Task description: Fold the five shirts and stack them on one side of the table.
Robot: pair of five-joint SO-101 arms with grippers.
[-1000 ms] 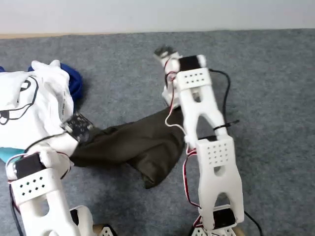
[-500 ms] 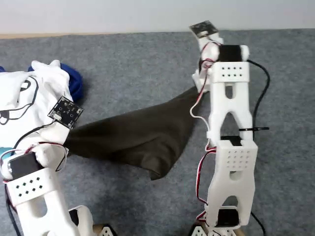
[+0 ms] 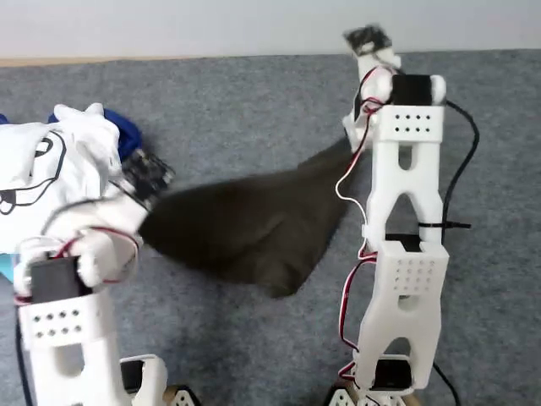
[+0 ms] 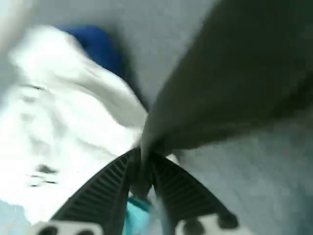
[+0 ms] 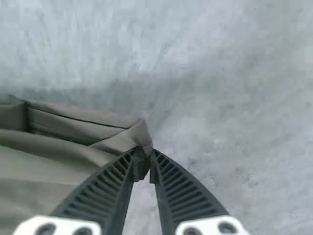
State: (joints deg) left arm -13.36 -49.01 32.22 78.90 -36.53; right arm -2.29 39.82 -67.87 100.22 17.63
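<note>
**Caution: dark shirt under tension**

The dark shirt point(image 3: 245, 228) hangs spread between both arms over the grey tabletop point(image 3: 211, 101). The left gripper point(image 4: 143, 157) is clenched on one bunched end of the dark shirt. The right gripper point(image 5: 146, 156) is clenched on a folded hem at the opposite end. Each gripper holds only a narrow pinch of fabric at its tips.

Observe the following hazards:

1. **Slip at the tips.** If you widen the span further, tension on the dark shirt rises, and either pinch can pull free. The released end then drops and the spread is lost.
2. **Layer separation.** The hem in the right gripper appears to be several layers thick. An outer layer can slide out while the rest remains gripped, which skews the dark shirt.
3. **Snagging neighbouring garments.** The white shirt point(image 3: 51, 178) lies just beside the left-gripper end of the dark shirt, with a blue shirt point(image 3: 127, 139) and a teal item point(image 4: 137, 215) near that same end. If you lower or sweep this end, the left gripper can catch or drag them.
4. **Creased lay-down.** The middle of the dark shirt sags to a low corner. If you lower it without levelling both ends, that corner is likely to touch first and fold under.
</note>
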